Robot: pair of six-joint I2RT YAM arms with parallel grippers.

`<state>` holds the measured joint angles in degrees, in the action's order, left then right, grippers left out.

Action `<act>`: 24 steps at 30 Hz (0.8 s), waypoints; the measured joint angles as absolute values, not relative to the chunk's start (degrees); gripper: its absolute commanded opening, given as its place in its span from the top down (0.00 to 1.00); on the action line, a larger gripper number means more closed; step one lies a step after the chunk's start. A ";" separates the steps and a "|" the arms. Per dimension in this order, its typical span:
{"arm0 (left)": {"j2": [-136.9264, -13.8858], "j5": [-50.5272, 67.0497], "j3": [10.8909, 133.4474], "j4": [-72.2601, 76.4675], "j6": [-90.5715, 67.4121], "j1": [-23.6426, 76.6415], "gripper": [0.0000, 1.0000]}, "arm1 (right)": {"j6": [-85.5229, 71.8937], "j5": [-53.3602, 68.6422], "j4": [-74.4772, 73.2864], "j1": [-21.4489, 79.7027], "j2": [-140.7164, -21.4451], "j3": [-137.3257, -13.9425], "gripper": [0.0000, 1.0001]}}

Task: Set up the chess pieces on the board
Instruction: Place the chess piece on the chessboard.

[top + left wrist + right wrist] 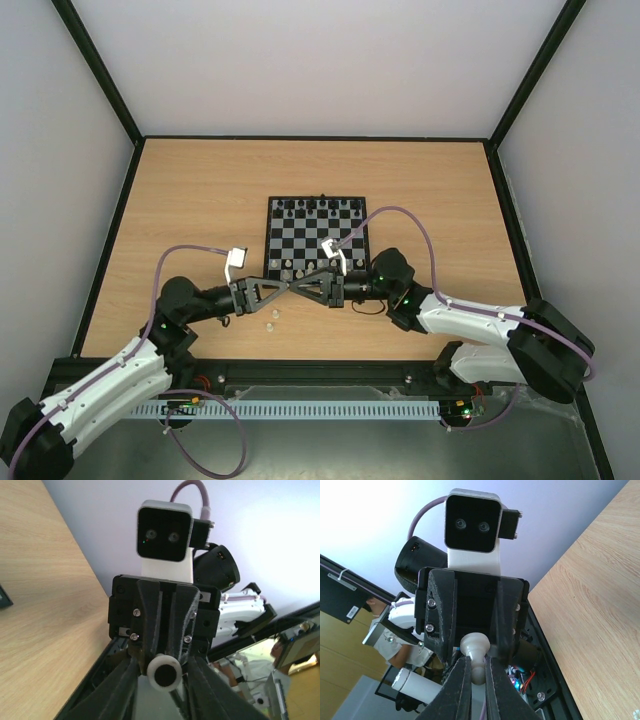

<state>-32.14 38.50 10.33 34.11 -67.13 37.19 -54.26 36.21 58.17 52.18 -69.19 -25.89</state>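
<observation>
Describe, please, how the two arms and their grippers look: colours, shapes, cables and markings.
The left arm and right arm have white shells, black joints and small green lights. A purple-grey cable loops from each to a white wrist camera with a black face. The left gripper and right gripper are black, with tapered triangular fingers and silver screws.

The right gripper [164, 664] faces the lens, pinching a white piece [164, 673] with its base toward the camera. The left gripper [163, 682] is spread wide around it. The table [45, 590] lies left.
</observation>
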 measured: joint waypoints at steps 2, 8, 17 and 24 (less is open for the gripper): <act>-32.18 38.44 10.33 33.56 -66.72 37.19 0.46 | -53.95 36.18 57.47 52.14 -69.17 -26.22 0.99; -30.15 36.67 11.46 25.87 -63.18 37.19 0.27 | -49.17 34.70 47.35 52.14 -67.02 -29.65 0.99; -25.82 30.00 21.10 7.92 -53.76 36.93 0.24 | -36.14 27.94 18.68 52.12 -63.51 -39.83 0.98; -26.61 24.69 24.49 -1.74 -49.21 36.56 0.24 | -27.64 19.11 -2.92 52.07 -68.12 -51.68 0.97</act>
<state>-26.61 24.69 24.49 -1.74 -49.21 36.56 -27.64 19.11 -2.92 52.07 -68.12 -51.68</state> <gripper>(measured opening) 0.760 0.058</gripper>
